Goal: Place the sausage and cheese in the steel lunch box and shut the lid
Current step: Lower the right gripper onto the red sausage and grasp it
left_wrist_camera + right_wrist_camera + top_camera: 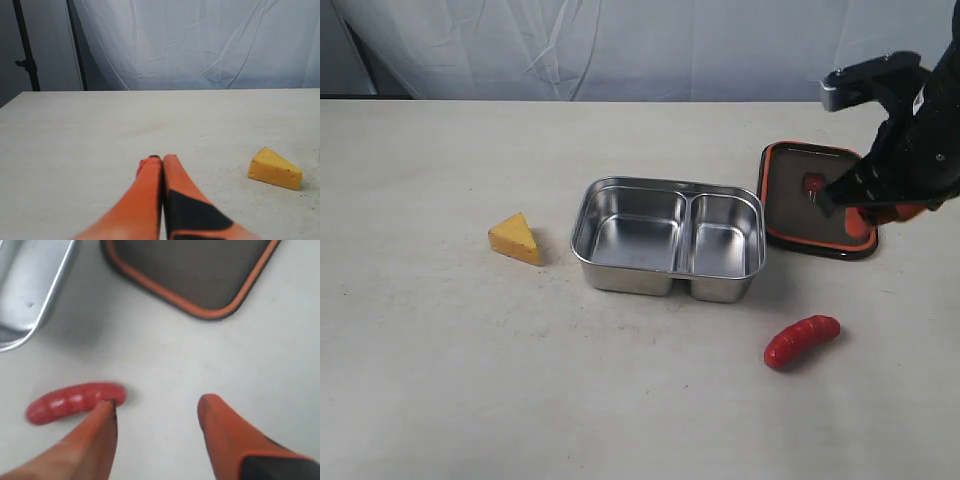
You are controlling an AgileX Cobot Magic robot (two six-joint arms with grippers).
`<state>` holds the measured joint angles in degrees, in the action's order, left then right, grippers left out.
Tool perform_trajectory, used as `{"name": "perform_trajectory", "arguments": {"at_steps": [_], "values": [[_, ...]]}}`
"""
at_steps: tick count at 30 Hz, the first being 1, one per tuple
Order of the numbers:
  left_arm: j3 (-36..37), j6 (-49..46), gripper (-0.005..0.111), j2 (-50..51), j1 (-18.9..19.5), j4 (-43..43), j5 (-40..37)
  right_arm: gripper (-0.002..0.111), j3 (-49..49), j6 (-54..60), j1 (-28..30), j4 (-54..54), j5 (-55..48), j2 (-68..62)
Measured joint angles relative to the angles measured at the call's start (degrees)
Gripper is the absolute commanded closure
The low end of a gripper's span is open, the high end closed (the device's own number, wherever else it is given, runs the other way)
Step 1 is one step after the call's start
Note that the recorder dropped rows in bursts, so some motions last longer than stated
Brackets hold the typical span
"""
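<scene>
Plainly, glossy red ribbed sausage (75, 402) on table (165, 355), right fingers (225, 435) spread wide, left fingers (145, 200) pressed together.

You've got bright, even, soft light, only faint shadows under the steel lunch box (630, 279). Its walls throw glare, and your right wrist view is soft, the right gripper (160, 400) blurred up close.

Black arm (920, 140) with orange, tapered pincer fingers (175, 187) bearing black pads.

Shiny steel lunch box (669, 238), glossy sausage (801, 340), matt table (470, 380).
</scene>
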<state>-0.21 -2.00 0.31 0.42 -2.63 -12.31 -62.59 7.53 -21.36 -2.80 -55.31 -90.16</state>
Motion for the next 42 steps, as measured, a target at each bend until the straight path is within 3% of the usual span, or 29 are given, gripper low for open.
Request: {"name": "perform_trajectory", "arguments": {"at_steps": [5,10,19,25,42], "values": [[0.00,0.00,0.107,0.00,0.00,0.00,0.00,0.057,0.26,-2.95,0.00,14.96,-9.63,-0.59],[0.00,0.00,0.107,0.00,0.00,0.00,0.00,0.057,4.51,-9.26,0.00,23.41,-7.09,-0.65],[0.00,0.00,0.107,0.00,0.00,0.00,0.00,0.057,17.52,-20.13,0.00,25.41,9.81,-0.74],[0.00,0.00,0.107,0.00,0.00,0.00,0.00,0.057,20.76,-21.56,0.00,30.79,18.37,-1.03],[0.00,0.00,0.107,0.00,0.00,0.12,0.00,0.057,21.11,-29.17,0.00,31.69,21.58,-5.54]]}}
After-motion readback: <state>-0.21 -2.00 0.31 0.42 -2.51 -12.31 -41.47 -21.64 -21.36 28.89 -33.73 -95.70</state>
